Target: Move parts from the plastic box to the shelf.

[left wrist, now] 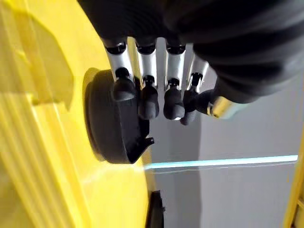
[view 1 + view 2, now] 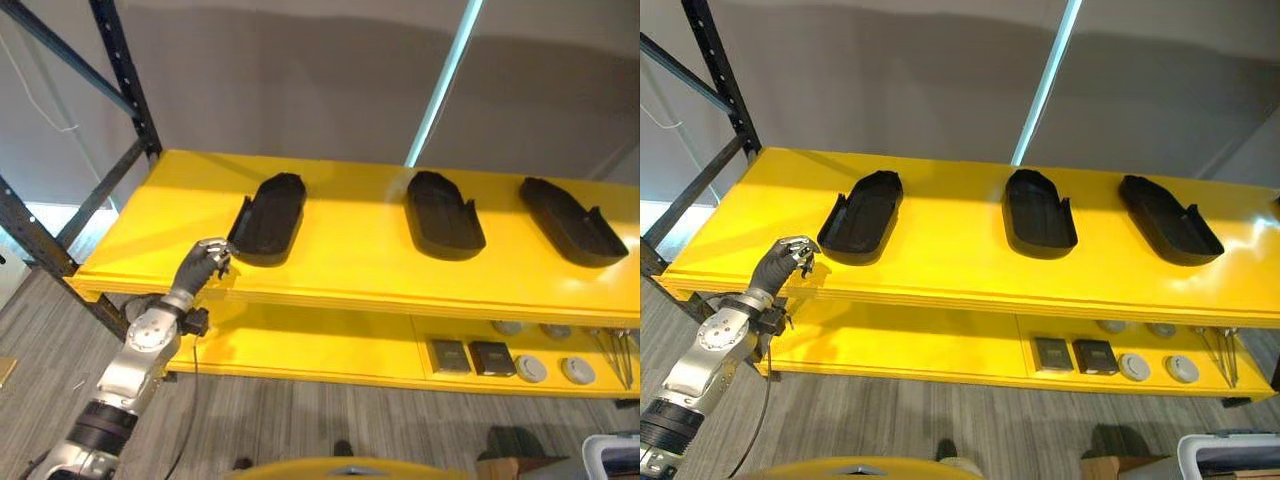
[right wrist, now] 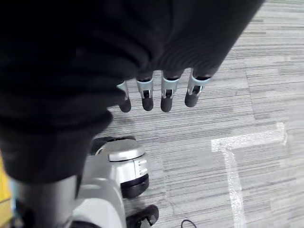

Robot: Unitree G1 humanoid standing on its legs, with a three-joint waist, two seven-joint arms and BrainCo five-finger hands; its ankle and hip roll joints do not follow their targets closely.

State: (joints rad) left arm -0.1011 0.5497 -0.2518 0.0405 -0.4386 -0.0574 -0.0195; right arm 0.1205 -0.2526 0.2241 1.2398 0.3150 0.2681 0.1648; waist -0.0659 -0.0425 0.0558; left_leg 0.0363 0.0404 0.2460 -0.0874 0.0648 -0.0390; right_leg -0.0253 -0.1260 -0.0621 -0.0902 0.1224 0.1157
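Note:
Three black moulded parts lie on the top board of the yellow shelf [image 2: 350, 272]: a left part [image 2: 268, 218], a middle part [image 2: 443, 215] and a right part [image 2: 570, 222]. My left hand [image 2: 203, 263] hovers at the shelf's front edge, just short of the left part [image 1: 111, 123], its fingers [image 1: 147, 102] curled with nothing in them. My right hand [image 3: 166, 95] hangs low over the grey floor, fingers relaxed and empty. The rim of a pale plastic box [image 2: 1230, 452] shows at the lower right, its inside hidden.
The lower shelf board holds two dark square blocks [image 2: 470, 356], several pale round discs [image 2: 555, 368] and thin metal rods [image 2: 618, 362] at the right. A dark steel upright [image 2: 125, 70] with braces stands at the shelf's left end. White tape lines [image 3: 232, 161] mark the floor.

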